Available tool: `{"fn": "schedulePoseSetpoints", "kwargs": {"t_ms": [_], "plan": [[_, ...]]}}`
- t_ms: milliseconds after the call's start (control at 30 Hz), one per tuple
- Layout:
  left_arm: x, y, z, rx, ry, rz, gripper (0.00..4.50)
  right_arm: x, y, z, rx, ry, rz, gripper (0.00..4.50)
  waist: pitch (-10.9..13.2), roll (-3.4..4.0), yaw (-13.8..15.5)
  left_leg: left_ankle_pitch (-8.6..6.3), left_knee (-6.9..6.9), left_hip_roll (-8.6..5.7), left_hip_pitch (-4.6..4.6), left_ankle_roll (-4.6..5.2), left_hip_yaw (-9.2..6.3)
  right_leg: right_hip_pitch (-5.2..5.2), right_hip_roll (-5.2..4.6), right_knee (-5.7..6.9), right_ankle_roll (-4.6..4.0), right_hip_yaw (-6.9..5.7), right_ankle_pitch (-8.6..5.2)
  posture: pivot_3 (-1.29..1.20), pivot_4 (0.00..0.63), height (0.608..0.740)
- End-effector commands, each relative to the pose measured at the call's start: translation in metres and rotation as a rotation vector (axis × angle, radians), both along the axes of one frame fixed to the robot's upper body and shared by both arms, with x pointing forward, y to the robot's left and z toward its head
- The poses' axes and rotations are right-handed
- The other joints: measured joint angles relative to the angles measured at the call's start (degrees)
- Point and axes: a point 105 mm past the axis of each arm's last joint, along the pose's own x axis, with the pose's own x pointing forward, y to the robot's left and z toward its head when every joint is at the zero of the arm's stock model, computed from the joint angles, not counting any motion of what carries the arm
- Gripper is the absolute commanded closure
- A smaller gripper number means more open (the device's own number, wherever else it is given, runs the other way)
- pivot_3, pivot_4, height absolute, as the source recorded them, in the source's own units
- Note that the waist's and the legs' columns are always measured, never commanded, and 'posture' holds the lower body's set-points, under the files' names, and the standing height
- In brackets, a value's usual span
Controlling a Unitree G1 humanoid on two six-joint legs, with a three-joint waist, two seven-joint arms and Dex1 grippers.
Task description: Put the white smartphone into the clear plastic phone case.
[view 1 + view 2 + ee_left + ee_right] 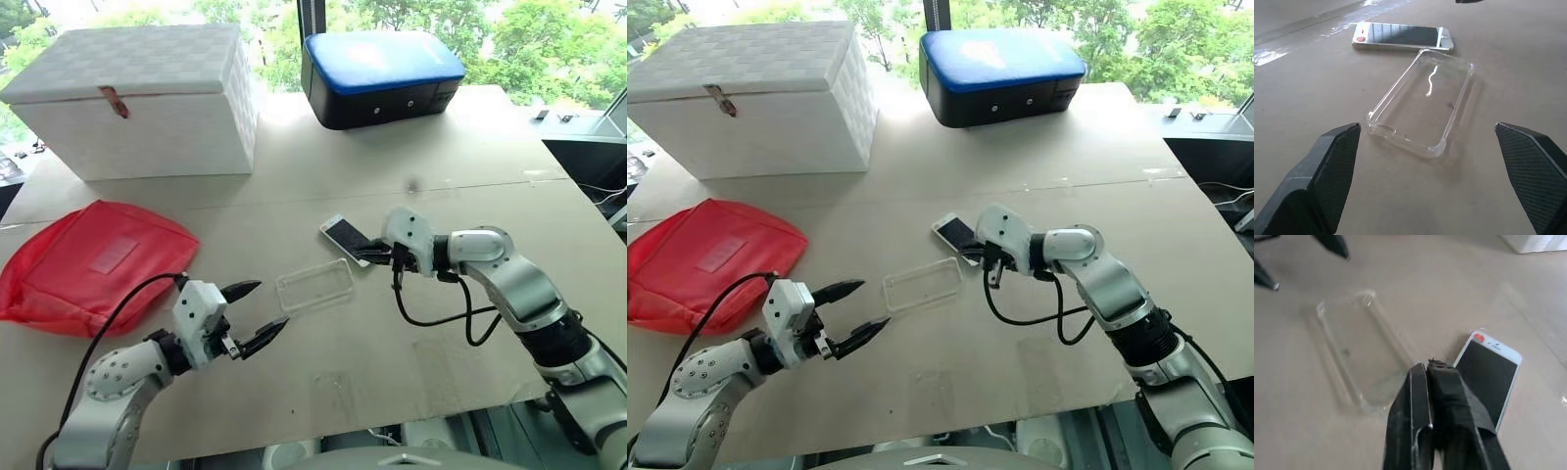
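1. Right gripper [1430, 369]: fingers pressed together, clamping nothing, tips over the white smartphone [344, 236]; apparently the grasp missed.
2. Left gripper [257, 313]: spread wide, aimed at the clear plastic phone case [314, 284], likely to steady it.
3. Phone and case: flat, mid-table [441, 362], just beside one another.

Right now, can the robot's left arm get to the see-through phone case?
Probably yes. The left end effector is open and points at the case, with only bare table between them. The phone lies past the case, out of the way.
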Motion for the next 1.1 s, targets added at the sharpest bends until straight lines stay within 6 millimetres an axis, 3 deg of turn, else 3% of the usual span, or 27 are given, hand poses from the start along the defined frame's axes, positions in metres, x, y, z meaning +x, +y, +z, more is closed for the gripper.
{"fn": "schedulePoseSetpoints", "kwargs": {"t_ms": [33,67,133,200,233,367,600,833,933,1000,1100], "plan": [[-0.002,-0.002,0.006,0.004,-0.045,0.001,0.0,0.024,0.0,0.011,0.026,0.002,-0.087,4.47,0.0,-0.01,-0.09,0.0,0.0,0.02,0.0,0.0,-0.01,0.0,0.01,0.01,-0.01,0.0,0.0,0.0,0.15,0.734],[-0.002,-0.002,0.007,0.004,-0.048,0.006,0.0,0.032,0.0,0.013,0.054,0.043,-0.14,3.94,0.0,-0.01,-0.09,0.01,0.0,0.04,0.01,-0.01,0.0,-0.02,0.0,0.03,-0.01,0.0,0.0,0.0,0.15,0.734],[-0.003,-0.003,0.007,0.0,-0.053,0.014,0.0,0.041,0.001,0.016,0.093,0.093,-0.202,3.29,0.0,-0.01,-0.06,0.02,0.0,0.05,0.01,-0.04,-0.02,-0.02,-0.05,0.04,-0.03,-0.01,0.01,0.0,0.15,0.734],[-0.004,-0.006,0.009,-0.006,-0.057,0.019,0.0,0.047,0.005,0.016,0.123,0.126,-0.263,2.2,-0.02,-0.03,0.17,0.11,-0.01,0.04,-0.07,-0.22,-0.05,-0.04,-0.27,0.02,-0.06,-0.03,0.05,0.0,0.15,0.734],[-0.006,-0.008,0.008,-0.008,-0.058,0.02,0.0,0.049,0.007,0.013,0.124,0.138,-0.293,1.99,-0.01,-0.03,0.02,0.11,-0.01,0.01,-0.08,-0.23,-0.06,-0.04,-0.36,0.02,-0.06,-0.05,0.05,0.0,0.15,0.734],[-0.008,-0.01,0.009,-0.013,-0.06,0.022,0.0,0.052,0.019,-0.001,0.11,0.176,-0.353,0.12,0.0,-0.01,-0.07,0.11,-0.07,-0.01,-0.11,-0.25,-0.01,-0.1,-0.44,0.01,-0.07,-0.03,0.06,0.0,0.15,0.734],[-0.018,-0.016,0.028,-0.017,-0.091,-0.081,0.0,0.054,0.025,-0.029,0.04,0.176,-0.444,0.05,0.02,0.07,-0.16,0.11,-0.14,-0.01,-0.15,-0.26,0.04,-0.23,-0.44,0.06,-0.1,-0.02,0.06,0.0,0.15,0.734],[-0.016,-0.003,0.04,-0.016,-0.114,-0.048,0.0,0.052,0.011,-0.056,-0.01,0.256,-0.525,0.05,0.02,0.12,-0.09,0.11,-0.14,-0.01,-0.12,-0.26,0.07,-0.23,-0.4,0.06,-0.13,-0.01,0.04,0.0,0.15,0.734],[-0.01,-0.008,0.046,-0.05,-0.13,-0.032,0.0,0.048,0.014,-0.06,-0.002,0.308,-0.512,0.83,0.0,0.09,-0.03,0.11,-0.12,-0.02,-0.11,-0.25,0.08,-0.22,-0.13,0.07,-0.1,0.0,0.06,0.0,0.15,0.734],[-0.008,-0.012,0.048,-0.059,-0.138,-0.03,0.0,0.045,0.016,-0.063,-0.014,0.309,-0.483,1.6,-0.02,0.06,-0.02,0.11,-0.11,-0.01,-0.11,-0.24,0.06,-0.21,-0.09,0.07,-0.09,0.0,0.06,0.0,0.15,0.734],[-0.006,-0.014,0.049,-0.066,-0.141,-0.023,0.0,0.043,0.017,-0.065,-0.024,0.303,-0.453,1.63,-0.04,0.04,-0.08,0.11,-0.1,-0.01,-0.08,-0.25,0.08,-0.2,-0.07,0.07,-0.07,0.04,0.07,0.0,0.15,0.734]]}}
